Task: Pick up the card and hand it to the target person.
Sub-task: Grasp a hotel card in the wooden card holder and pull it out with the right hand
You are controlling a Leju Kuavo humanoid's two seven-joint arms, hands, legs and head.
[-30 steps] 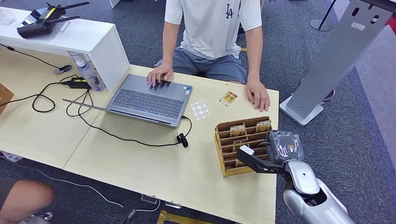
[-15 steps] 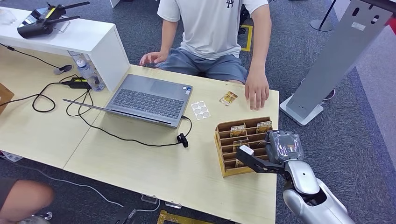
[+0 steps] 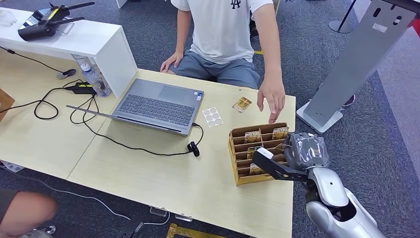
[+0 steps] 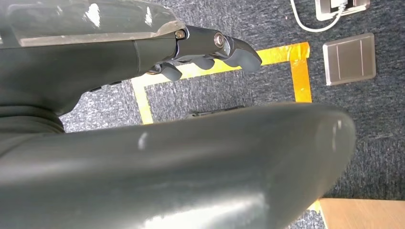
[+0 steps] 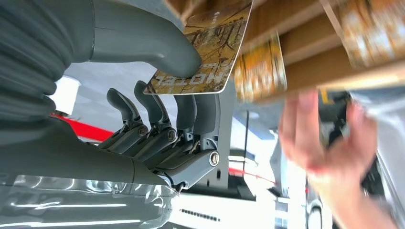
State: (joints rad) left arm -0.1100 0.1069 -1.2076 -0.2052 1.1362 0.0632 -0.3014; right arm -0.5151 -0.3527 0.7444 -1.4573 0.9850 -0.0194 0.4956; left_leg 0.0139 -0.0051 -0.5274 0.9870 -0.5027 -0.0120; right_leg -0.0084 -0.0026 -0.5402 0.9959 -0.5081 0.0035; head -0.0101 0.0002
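Closest in, the robot's right hand (image 3: 303, 154) sits at the right end of the slotted brown cardboard card rack (image 3: 240, 161), and in the right wrist view that same hand (image 5: 157, 114) has a brown-and-gold printed hotel card (image 5: 210, 45) pinched between the thick grey thumb (image 5: 143, 40) and the darker fingers (image 5: 191, 112), card still right up against the rack's wooden-looking slats. So the card is in the hand, at the rack, not on the table. More cards of the same look stand in the rack's slots (image 3: 252, 137).

The left hand (image 4: 210, 47) hangs over grey carpet with yellow floor tape (image 4: 296, 62); fingers look loosely curled with nothing in them.

A bit further out on the pale wooden table (image 3: 148, 173): a small black clip on a black cable (image 3: 193, 148), an open grey laptop (image 3: 158, 105), a white sheet of round stickers (image 3: 212, 117), and one loose gold-brown card (image 3: 242, 104) lying flat.

The seated person in a white T-shirt (image 3: 225, 25) reaches one open hand (image 3: 272, 96) down just past the rack's far edge, near the robot's hand but not touching it.

Far left there's a white shelf box (image 3: 94, 42) with a black controller (image 3: 42, 25) on top.
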